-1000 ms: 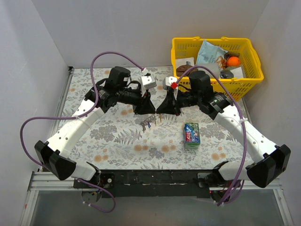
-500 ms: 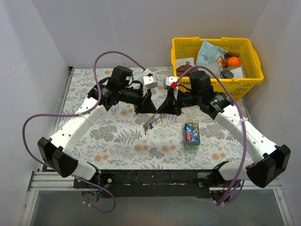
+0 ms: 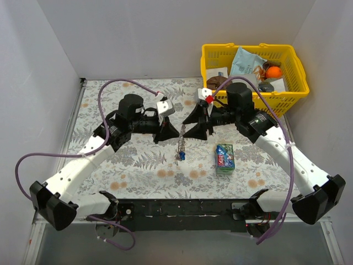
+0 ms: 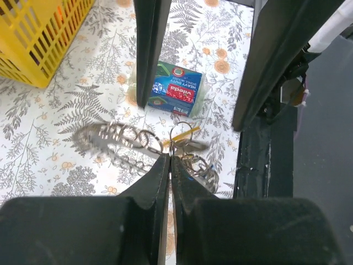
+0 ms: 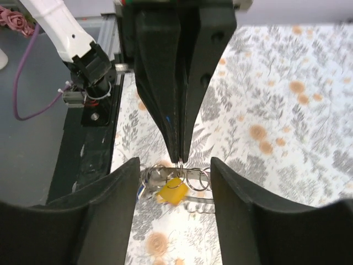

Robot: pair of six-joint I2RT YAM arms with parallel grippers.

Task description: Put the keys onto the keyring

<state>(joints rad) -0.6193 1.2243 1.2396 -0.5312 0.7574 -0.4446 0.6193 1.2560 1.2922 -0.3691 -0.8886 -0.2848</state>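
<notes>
The keys (image 3: 180, 150) dangle as a blurred bunch between my two grippers above the patterned table. My left gripper (image 3: 174, 134) is shut, its tips (image 4: 170, 157) pinching a small split ring of the bunch. A yellow-headed key (image 5: 172, 192) hangs just under those tips (image 5: 180, 157). The keyring (image 4: 118, 138), a silver chain-like loop, trails off to the side of the bunch, and the right wrist view shows a stretch of the keyring (image 5: 202, 200) too. My right gripper (image 3: 190, 127) is open, its fingers standing wide on either side of the bunch (image 5: 175, 165) without touching it.
A blue-green sponge packet (image 3: 224, 156) lies on the table right of the keys; it shows as the packet (image 4: 174, 94) past the bunch. A yellow basket (image 3: 276, 102) with several items stands at the back right.
My right gripper has opened and let go of the bunch. The left arm has shifted left and down, and the keys now swing from the left gripper, slightly lower and further right.
</notes>
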